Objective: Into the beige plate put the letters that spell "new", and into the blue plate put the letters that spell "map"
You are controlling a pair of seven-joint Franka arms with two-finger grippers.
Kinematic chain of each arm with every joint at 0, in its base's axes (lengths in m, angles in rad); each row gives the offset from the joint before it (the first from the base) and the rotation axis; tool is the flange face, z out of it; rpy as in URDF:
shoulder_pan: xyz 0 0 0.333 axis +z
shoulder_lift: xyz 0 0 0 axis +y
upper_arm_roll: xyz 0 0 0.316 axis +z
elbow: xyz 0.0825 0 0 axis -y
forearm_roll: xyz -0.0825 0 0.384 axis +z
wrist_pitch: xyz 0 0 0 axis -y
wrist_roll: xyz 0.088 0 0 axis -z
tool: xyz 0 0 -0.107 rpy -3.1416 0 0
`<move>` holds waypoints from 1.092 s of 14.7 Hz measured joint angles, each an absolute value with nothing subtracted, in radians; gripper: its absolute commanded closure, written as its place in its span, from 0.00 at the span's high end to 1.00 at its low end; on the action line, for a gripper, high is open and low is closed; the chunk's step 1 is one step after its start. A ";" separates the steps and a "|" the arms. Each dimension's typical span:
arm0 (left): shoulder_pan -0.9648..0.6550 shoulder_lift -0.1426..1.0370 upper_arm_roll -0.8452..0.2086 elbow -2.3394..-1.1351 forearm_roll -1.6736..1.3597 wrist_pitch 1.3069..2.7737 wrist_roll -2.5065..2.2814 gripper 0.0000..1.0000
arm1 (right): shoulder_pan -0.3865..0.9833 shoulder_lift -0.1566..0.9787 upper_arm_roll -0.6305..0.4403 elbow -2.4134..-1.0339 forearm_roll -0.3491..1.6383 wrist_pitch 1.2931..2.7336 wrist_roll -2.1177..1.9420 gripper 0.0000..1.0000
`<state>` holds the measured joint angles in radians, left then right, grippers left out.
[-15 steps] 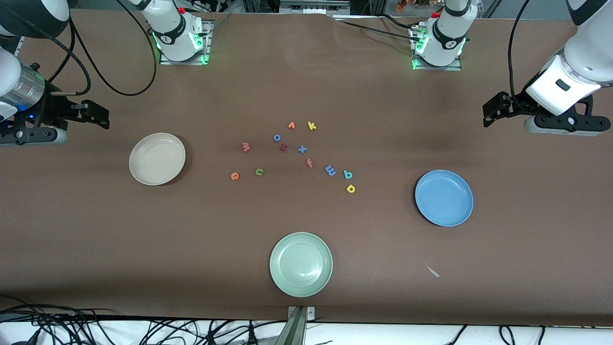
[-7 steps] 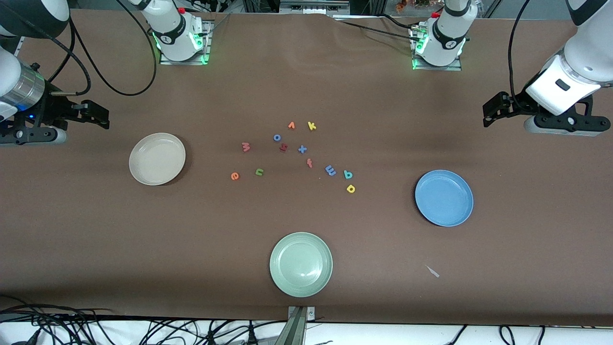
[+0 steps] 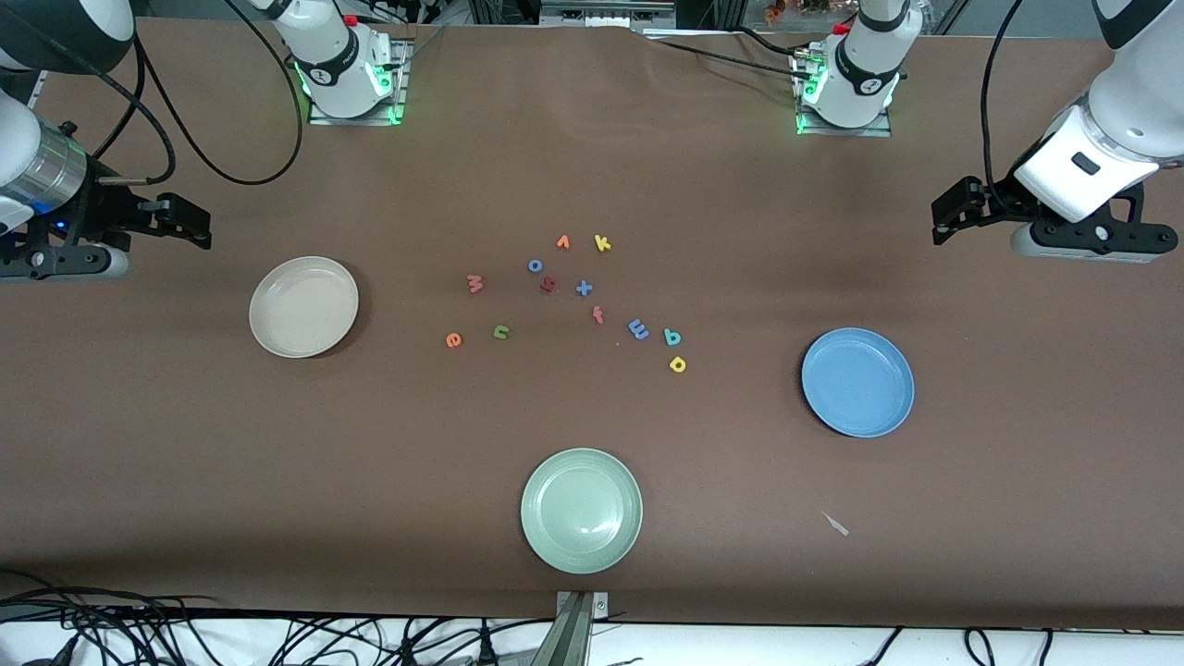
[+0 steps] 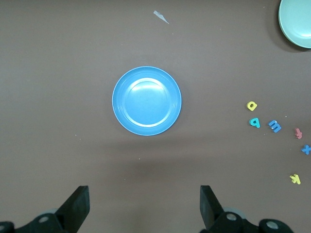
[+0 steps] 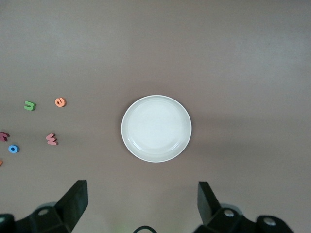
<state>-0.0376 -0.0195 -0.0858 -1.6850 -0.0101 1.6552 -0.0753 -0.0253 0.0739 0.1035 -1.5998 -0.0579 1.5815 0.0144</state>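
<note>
The beige plate (image 3: 303, 306) sits bare near the right arm's end of the table, the blue plate (image 3: 857, 381) bare near the left arm's end. Mid-table lie the "n" (image 3: 501, 331), "e" (image 3: 453, 339), "w" (image 3: 474, 283), "m" (image 3: 638, 328), "a" (image 3: 672, 337) and "p" (image 3: 677, 364). The left gripper (image 4: 144, 206) and right gripper (image 5: 142, 204) hover with fingers spread, holding nothing.

Letters (image 3: 573, 296) scattered loosely mid-table; bare cloth (image 3: 740, 231) around, plates well apart
</note>
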 measured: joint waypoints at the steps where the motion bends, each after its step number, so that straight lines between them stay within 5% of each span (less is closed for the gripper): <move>1: -0.038 -0.020 -0.086 -1.685 -0.010 1.654 -0.075 1.00 | -0.025 0.074 0.104 -1.600 -0.058 1.582 0.014 1.00; 16: -0.038 -0.020 -0.086 -1.685 -0.010 1.631 -0.075 1.00 | -0.025 0.074 0.104 -1.600 -0.058 1.581 0.014 1.00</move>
